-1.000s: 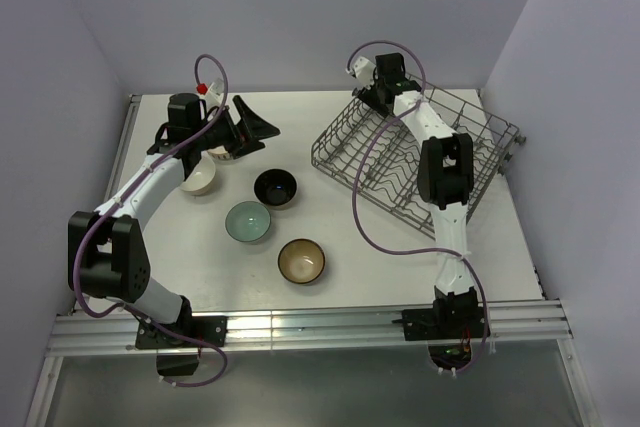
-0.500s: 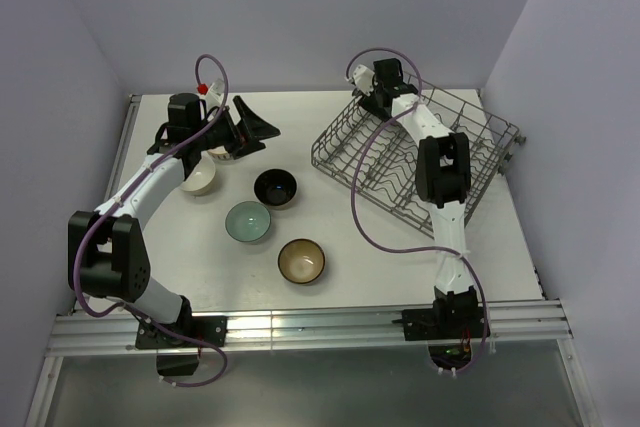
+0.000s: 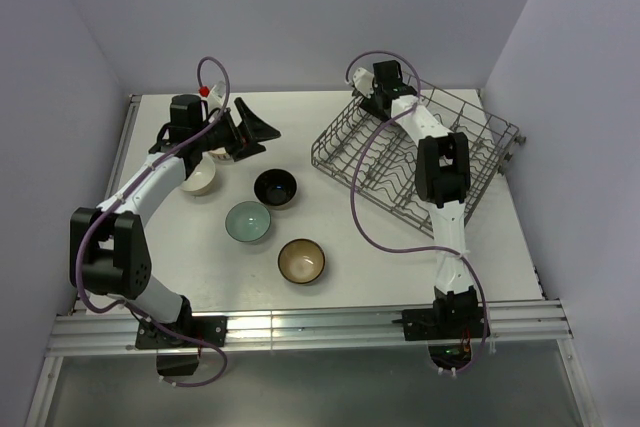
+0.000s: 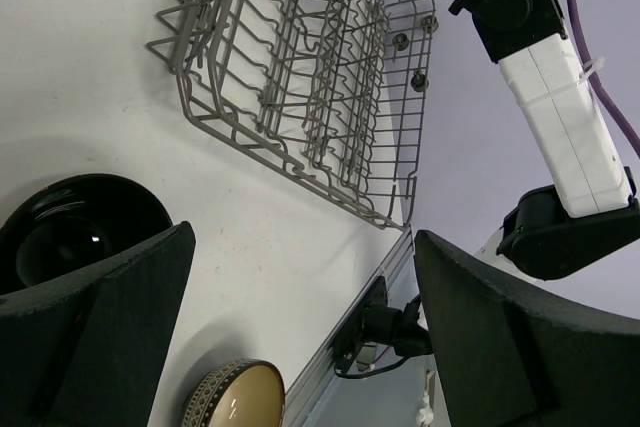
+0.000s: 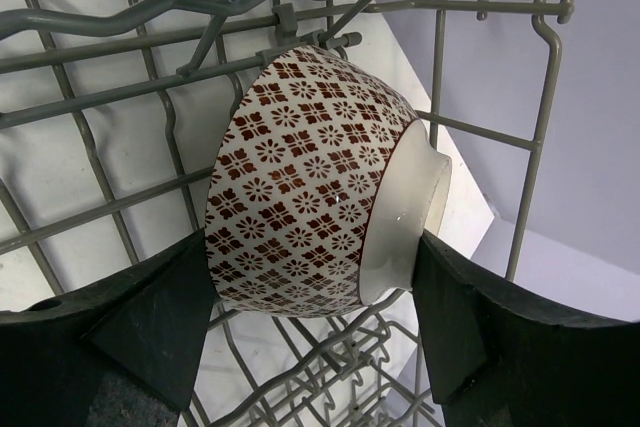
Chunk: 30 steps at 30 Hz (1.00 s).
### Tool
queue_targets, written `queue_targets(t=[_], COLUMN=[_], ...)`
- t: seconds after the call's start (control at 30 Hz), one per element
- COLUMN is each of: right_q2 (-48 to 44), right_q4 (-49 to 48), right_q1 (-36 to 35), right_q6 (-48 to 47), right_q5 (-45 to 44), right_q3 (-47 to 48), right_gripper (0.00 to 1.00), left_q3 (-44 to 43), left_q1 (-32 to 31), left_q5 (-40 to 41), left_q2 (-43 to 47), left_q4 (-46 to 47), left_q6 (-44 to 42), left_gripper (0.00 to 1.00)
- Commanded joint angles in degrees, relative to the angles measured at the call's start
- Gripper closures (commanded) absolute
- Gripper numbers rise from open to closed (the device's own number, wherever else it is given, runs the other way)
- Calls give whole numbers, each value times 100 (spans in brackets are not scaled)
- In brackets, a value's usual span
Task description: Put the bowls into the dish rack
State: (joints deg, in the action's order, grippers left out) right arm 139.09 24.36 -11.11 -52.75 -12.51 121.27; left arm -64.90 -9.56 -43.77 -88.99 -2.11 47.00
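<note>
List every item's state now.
Red patterned bowl: on edge in rack, gripped.
Right claw: shut on that bowl.
Left claw: open, empty.
Black bowl: upright on table.
Teal bowl: upright on table.
Brown bowl: upright on table.
Cream bowl: upright on table.
Rack: one bowl inside.

this looks like a robotics lab cell: a bare white table (image 3: 370, 247) boxed in by plain pale walls (image 3: 300, 7), with the left arm (image 3: 150, 182) and right arm (image 3: 452, 229) bolted to an aluminium rail (image 3: 330, 325) along the bottom of the frame.
</note>
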Motion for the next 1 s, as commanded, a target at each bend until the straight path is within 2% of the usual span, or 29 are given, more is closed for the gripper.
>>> queue_targets(t=[0.0, 0.13, 0.3, 0.33, 0.43, 0.7, 0.97], right_q2=[-145, -154, -268, -277, -312, -487, -725], right_q4=[-432, -362, -344, -396, -397, -423, -494], right_q1=[-14, -5, -5, -13, -14, -5, -5], right_q6=[-174, -279, -350, -359, -385, -341, -288], right_q5=[-146, -137, -120, -155, -173, -155, -146], right_q3=[-69, -95, -270, -314, -376, -499, -631], right_gripper=[70, 63, 45, 38, 30, 20, 1], left_q3=[-216, -189, -189, -189, -224, -233, -163], left_q1=[16, 16, 16, 16, 16, 16, 16], left_q5=[-123, -106, -106, -114, -97, -44, 26], left_q2=[40, 75, 75, 84, 84, 198, 409], left_q4=[0, -18, -35, -35, -70, -184, -211], left_q6=[-165, -200, -191, -200, -262, -393, -490], left_gripper=[3, 3, 3, 3, 3, 2, 2])
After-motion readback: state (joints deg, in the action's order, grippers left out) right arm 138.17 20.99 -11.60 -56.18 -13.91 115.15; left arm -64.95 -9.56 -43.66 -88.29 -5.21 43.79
